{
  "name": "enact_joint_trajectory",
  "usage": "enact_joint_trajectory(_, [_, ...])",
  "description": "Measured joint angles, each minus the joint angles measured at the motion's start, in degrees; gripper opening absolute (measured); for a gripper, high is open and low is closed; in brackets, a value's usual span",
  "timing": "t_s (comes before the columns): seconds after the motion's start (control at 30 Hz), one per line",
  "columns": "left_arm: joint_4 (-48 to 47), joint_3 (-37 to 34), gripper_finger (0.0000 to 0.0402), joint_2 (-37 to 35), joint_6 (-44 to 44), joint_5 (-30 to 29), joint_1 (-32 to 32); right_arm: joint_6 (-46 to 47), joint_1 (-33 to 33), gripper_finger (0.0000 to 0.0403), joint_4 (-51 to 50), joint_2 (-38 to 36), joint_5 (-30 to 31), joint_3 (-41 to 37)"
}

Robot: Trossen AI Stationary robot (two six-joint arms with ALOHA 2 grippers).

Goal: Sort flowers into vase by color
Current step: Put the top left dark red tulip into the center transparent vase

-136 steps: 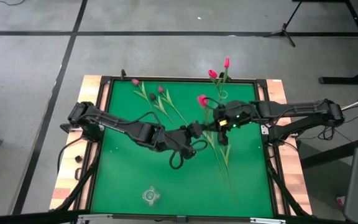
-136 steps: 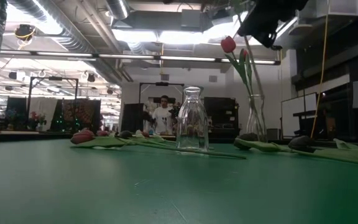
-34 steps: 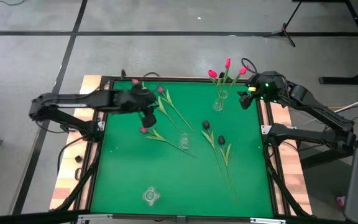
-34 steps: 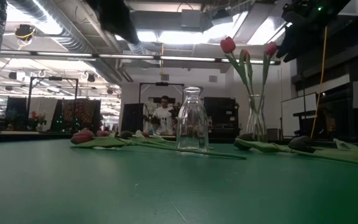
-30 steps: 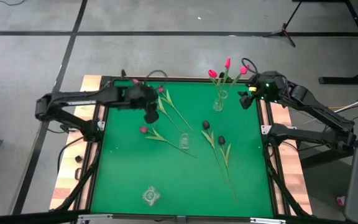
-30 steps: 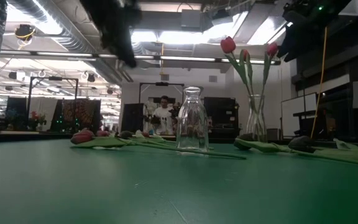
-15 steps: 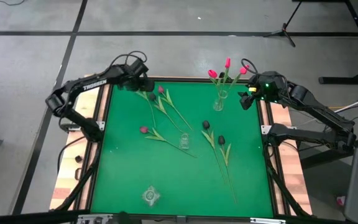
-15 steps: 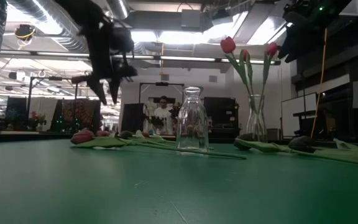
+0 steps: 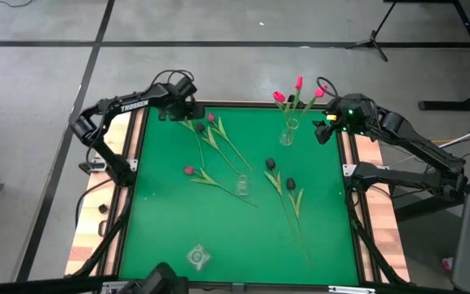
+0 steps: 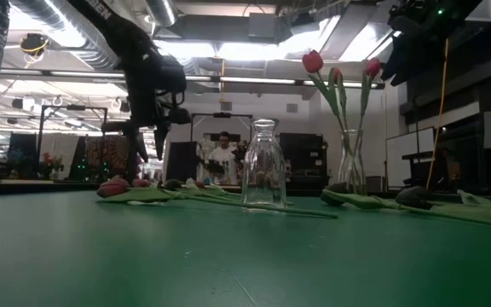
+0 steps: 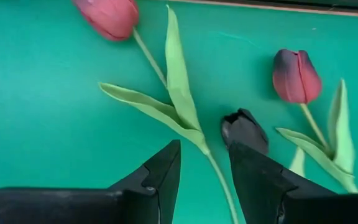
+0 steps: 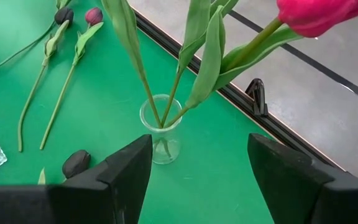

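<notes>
Looking straight down, my left gripper [image 9: 188, 111] hangs over the worktop's [image 9: 178, 229] far left corner above loose flowers [image 9: 210, 139], while my right gripper [image 9: 323, 131] waits beside the vase [image 9: 288, 135] holding three pink-red tulips [image 9: 297, 91]. From worktop height, an empty glass bottle [image 10: 262, 166] stands centre. Past my left wrist, my jaws stand slightly apart, empty, over a near-black tulip [image 11: 243, 129]. Past my right wrist, my jaws gape wide around nothing.

We are losing the mauve tulip [image 11: 109, 16] past the frame edge, bright pink head [image 12: 322, 14] cropping off, a dark tulip hiding behind the left gripper [image 11: 204, 171]
</notes>
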Motion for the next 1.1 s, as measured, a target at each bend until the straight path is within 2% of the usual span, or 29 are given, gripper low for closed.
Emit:
enact_joint_trajectory(0.13, [-0.03,0.0,0.0133,-0.02,2.19,6.27,2.73,0.0,0.0,0.0264,-0.35,0.0,0.0,0.0])
enact_joint_trajectory(0.37, [0.02,0.0,0.0133,0.02,7.97,7.69,4.58,-0.02,0.02,0.0264,-0.35,0.39,-0.02,0.0])
enact_joint_trajectory(0.67, [1.9,0.02,0.0133,0.45,10.67,4.35,7.04,0.0,0.02,0.0264,0.54,1.57,-0.05,0.0])
enact_joint_trajectory(0.93, [2.57,0.02,0.0133,7.37,11.13,3.73,7.61,0.33,0.02,0.0264,0.47,1.74,-0.26,0.0])
enact_joint_trajectory(1.1, [6.85,0.02,0.0133,8.48,11.1,3.89,7.96,0.35,0.0,0.0264,0.42,1.77,-0.35,0.0])
